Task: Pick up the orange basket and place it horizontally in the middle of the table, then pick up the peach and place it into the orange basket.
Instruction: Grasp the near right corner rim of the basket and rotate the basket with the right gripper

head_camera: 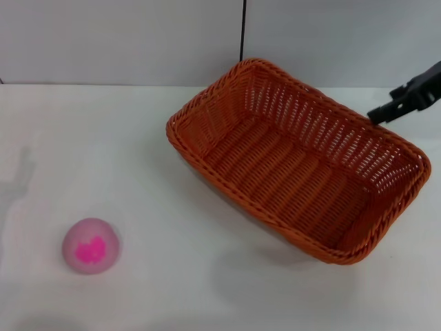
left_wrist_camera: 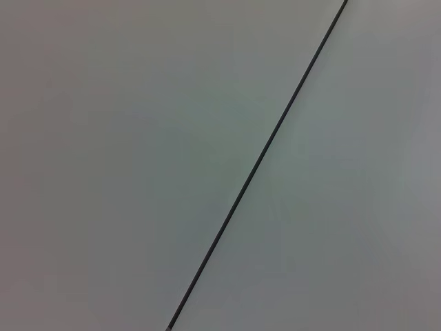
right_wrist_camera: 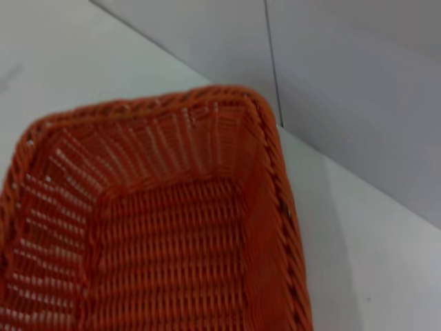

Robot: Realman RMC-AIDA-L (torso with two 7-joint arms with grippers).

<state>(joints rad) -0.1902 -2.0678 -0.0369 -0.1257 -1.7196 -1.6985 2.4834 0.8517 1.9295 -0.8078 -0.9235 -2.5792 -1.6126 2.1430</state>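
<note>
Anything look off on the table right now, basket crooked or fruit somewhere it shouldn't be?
The orange basket sits diagonally toward the table's right side, not horizontal in the middle, and it is empty. The peach lies on the near left. The right gripper is at the basket's far rim. No damage visible.

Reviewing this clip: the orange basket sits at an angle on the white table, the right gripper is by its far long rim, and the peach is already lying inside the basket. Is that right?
Not quite. The peach is not inside the orange basket; it lies on the bare table, apart from the basket on the robot's left, as the head view shows. The basket holds nothing. The rest stands: the basket is angled and the right gripper is by its far long rim.
</note>
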